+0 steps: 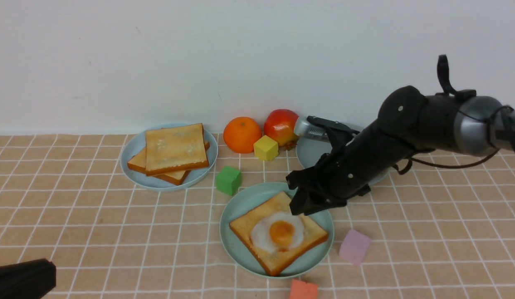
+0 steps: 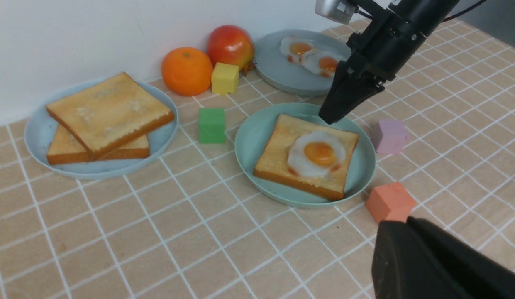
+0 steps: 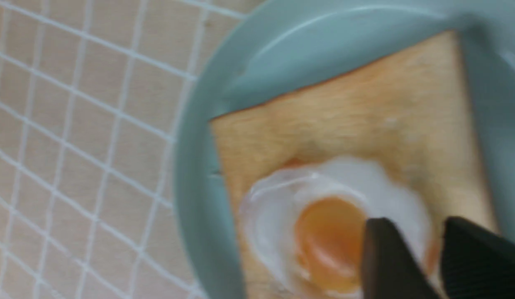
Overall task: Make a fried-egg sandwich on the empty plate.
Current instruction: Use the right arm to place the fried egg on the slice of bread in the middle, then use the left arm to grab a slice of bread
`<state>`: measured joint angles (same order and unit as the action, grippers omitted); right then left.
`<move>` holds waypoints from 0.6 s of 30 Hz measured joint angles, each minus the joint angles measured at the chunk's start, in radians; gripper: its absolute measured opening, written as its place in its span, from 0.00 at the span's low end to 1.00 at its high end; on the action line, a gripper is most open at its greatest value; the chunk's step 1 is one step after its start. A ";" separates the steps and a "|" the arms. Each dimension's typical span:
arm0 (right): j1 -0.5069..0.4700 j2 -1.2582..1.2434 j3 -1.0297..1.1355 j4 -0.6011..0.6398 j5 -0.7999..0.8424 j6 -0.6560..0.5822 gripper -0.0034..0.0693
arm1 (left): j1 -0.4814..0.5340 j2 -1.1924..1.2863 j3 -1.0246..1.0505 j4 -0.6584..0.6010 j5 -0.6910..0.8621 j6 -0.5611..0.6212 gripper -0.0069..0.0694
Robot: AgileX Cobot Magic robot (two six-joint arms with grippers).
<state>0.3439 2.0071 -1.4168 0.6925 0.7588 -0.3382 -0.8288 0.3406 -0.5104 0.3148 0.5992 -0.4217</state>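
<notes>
The teal-green plate (image 1: 237, 207) (image 2: 253, 137) (image 3: 203, 166) sits in the middle of the table. On it lies one toast slice (image 1: 247, 227) (image 2: 282, 137) (image 3: 344, 116) with a fried egg (image 1: 280, 232) (image 2: 317, 153) (image 3: 323, 232) flat on top. My right gripper (image 1: 295, 198) (image 2: 330, 118) (image 3: 411, 226) hovers just over the plate's far right side, open, with nothing between its fingers. Two more toast slices (image 1: 174, 149) (image 2: 108, 110) are stacked on a pale blue plate (image 1: 130, 160) at the back left. At the near left corner my left gripper (image 1: 50, 272) (image 2: 400, 226) is shut and empty.
A blue-grey plate (image 1: 309, 151) (image 2: 278, 68) with two smaller eggs (image 2: 313, 56) stands at the back right, mostly behind my right arm in the front view. An orange (image 1: 242, 134), apple (image 1: 281, 125) and yellow cube (image 1: 265, 148) line the wall. Green (image 1: 228, 180), lilac (image 1: 354, 247) and salmon (image 1: 303, 290) cubes ring the teal plate.
</notes>
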 joint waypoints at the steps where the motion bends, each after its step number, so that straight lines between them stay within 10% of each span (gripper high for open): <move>1: -0.002 0.000 0.000 -0.001 0.000 0.000 0.44 | 0.000 0.002 0.000 -0.002 0.001 -0.003 0.12; 8: -0.081 -0.150 -0.020 -0.081 0.136 0.001 0.69 | 0.000 0.276 -0.005 -0.004 -0.009 -0.165 0.12; 12: -0.093 -0.288 -0.024 -0.177 0.232 0.039 0.59 | 0.000 0.469 -0.075 0.007 -0.019 -0.177 0.07; 18: -0.068 -0.607 0.074 -0.290 0.363 0.125 0.19 | 0.024 0.843 -0.360 0.044 -0.031 -0.060 0.07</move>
<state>0.2755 1.4005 -1.3424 0.4021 1.1222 -0.2137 -0.8048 1.1838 -0.8707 0.3586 0.5679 -0.4822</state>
